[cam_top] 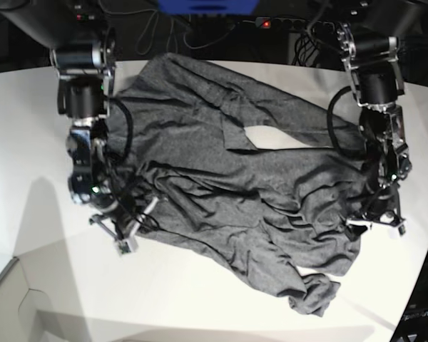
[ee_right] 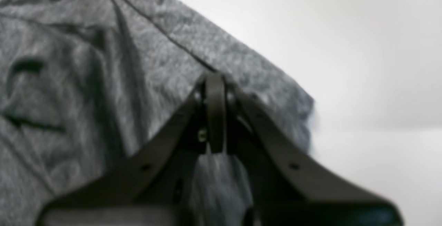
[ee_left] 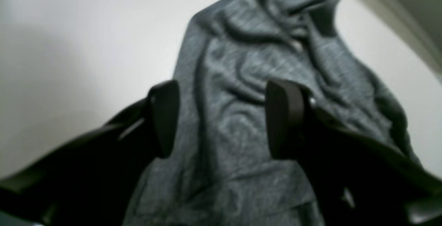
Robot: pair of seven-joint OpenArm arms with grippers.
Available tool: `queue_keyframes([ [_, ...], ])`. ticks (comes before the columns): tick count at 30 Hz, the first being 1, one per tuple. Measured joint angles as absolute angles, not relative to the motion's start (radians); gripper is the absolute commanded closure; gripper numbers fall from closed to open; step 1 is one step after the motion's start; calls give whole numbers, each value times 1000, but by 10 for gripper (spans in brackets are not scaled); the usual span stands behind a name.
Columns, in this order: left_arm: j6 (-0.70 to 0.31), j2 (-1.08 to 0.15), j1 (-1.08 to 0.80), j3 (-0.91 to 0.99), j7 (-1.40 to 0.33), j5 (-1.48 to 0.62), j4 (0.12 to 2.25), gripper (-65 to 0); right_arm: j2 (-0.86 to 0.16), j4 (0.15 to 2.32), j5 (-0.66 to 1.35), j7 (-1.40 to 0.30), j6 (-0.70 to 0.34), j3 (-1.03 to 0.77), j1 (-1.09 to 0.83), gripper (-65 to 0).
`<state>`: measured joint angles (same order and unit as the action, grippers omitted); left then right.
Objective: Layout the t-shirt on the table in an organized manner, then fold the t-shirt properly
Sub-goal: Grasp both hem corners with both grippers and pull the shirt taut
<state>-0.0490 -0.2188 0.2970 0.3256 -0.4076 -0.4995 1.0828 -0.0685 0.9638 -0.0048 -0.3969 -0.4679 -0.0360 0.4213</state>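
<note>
The dark grey t-shirt lies rumpled across the white table, one sleeve end bunched near the front. In the right wrist view my right gripper is shut on the t-shirt near a seam by its edge, and no cloth shows between the fingers. In the base view that gripper sits at the shirt's left edge. My left gripper stands open just above wrinkled t-shirt cloth, with nothing between its pads. In the base view it is over the shirt's right edge.
Cables and a power strip lie beyond the table's curved far edge. A table corner shows at lower left. Bare white tabletop lies beside the shirt, also in the right wrist view.
</note>
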Motion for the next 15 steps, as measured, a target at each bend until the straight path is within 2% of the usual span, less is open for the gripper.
queue_keyframes([
  [5,-61,-216,258,320,-397,-502,1087,-381,-72,709,-9,-336,-467,-36,540,-8],
  [8,-60,-216,258,323,-403,-502,1008,-381,-90,543,10,-178,-468,-36,597,-10],
  [12,-77,-223,274,326,-360,-510,923,-383,-130,430,17,-72,-464,-40,629,-10],
  [13,-79,-224,278,328,-356,-510,909,-383,-138,424,17,-55,-442,-41,628,-10],
  [15,-82,-224,280,331,-341,-510,897,-383,-153,420,18,-29,-323,-41,629,-11],
])
